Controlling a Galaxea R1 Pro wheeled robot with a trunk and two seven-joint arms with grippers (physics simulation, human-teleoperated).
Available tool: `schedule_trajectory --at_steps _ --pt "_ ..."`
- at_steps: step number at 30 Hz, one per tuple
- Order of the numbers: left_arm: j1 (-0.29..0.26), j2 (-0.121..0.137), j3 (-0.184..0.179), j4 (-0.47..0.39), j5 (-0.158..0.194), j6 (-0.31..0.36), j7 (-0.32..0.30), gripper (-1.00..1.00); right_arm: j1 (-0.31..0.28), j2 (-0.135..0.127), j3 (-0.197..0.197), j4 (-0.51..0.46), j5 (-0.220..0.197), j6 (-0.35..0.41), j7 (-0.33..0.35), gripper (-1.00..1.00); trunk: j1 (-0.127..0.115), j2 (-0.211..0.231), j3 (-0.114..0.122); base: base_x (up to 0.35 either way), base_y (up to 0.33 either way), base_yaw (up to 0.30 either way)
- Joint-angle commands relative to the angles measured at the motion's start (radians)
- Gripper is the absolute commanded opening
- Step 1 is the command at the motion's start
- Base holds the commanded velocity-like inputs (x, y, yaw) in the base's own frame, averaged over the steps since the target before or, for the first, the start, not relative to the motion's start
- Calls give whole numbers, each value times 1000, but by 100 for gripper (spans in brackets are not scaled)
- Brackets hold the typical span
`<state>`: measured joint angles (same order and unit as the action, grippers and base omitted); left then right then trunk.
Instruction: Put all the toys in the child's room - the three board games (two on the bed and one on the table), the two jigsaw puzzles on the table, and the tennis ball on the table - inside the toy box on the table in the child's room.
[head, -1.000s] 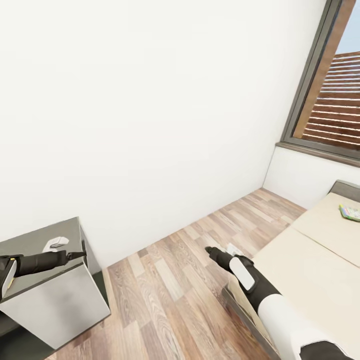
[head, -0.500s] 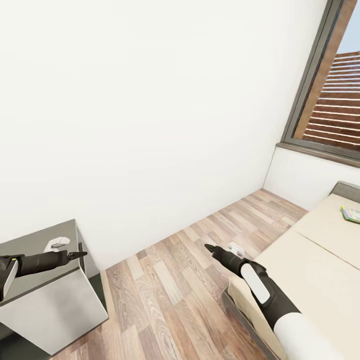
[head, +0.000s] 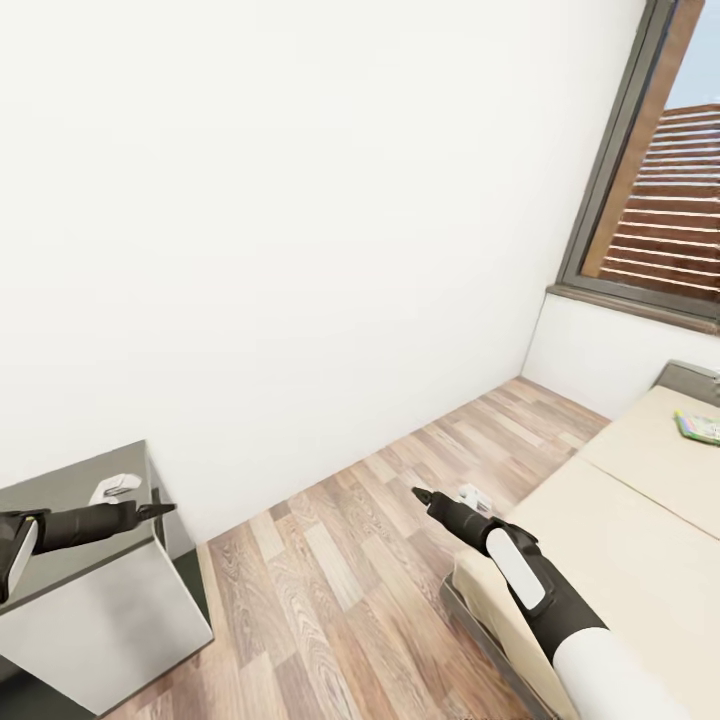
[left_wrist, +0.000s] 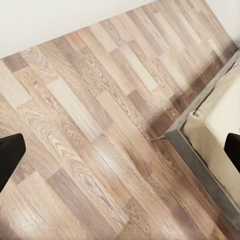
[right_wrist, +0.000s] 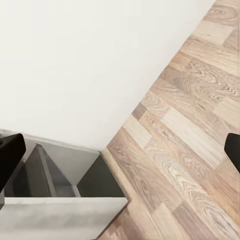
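A plain white wall (head: 300, 200) and pale wood-plank floor (head: 350, 560) fill most of the room. At right stands the low bed with a beige mattress (head: 620, 540) on a dark grey frame; a pale blue-green board game box (head: 698, 427) lies flat near its headboard. At left is a grey-topped desk section (head: 70, 490). The left gripper (head: 160, 510) hovers above it, the right gripper (head: 420, 495) over the floor beside the bed. Both sets of fingers stand wide apart, empty, touching nothing.
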<state>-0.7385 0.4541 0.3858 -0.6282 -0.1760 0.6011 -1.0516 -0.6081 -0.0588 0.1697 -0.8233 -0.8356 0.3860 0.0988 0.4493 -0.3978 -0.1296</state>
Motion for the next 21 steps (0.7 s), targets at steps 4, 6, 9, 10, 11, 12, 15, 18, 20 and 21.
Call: schedule_trajectory --at_steps 4,6,9,10,11,12,15,18,20,21 --pt "-1 -1 5 -1 -9 8 -8 100 -1 -1 2 0 0 2 1 100 1 -2 0 0 0 -222" --pt "-1 -1 5 -2 -9 7 -8 100 -1 -1 2 0 0 2 1 100 1 -2 1 0 0 -250" --pt "-1 -1 5 -1 -9 7 -8 100 -1 -1 2 0 1 2 1 100 1 -2 3 7 0 -258" --pt "-1 -1 5 -2 -10 7 -8 100 -1 -1 2 0 1 2 1 100 1 -2 3 48 0 -261" --pt "-1 -1 5 -2 -10 7 -8 100 -1 -2 2 0 1 2 1 100 1 -2 4 62 0 -262" --pt "-1 -1 5 -2 -9 7 -8 100 -1 -1 2 0 1 1 1 100 1 -2 4 96 0 -263" --pt "-2 -1 5 -2 -9 6 -8 100 -1 -1 2 0 2 1 1 100 1 -2 6 162 0 -263" --pt "-1 -1 5 -2 -10 3 -8 100 -1 -1 2 0 2 1 1 100 1 -2 8 242 0 -264" --pt "-2 -1 5 -2 -10 -9 -8 100 -1 -1 2 0 2 1 1 100 1 -2 9 282 0 -264" --pt "-1 -1 5 -1 -10 -20 -8 100 -1 -1 2 0 3 1 1 100 1 -2 10 297 0 -264"
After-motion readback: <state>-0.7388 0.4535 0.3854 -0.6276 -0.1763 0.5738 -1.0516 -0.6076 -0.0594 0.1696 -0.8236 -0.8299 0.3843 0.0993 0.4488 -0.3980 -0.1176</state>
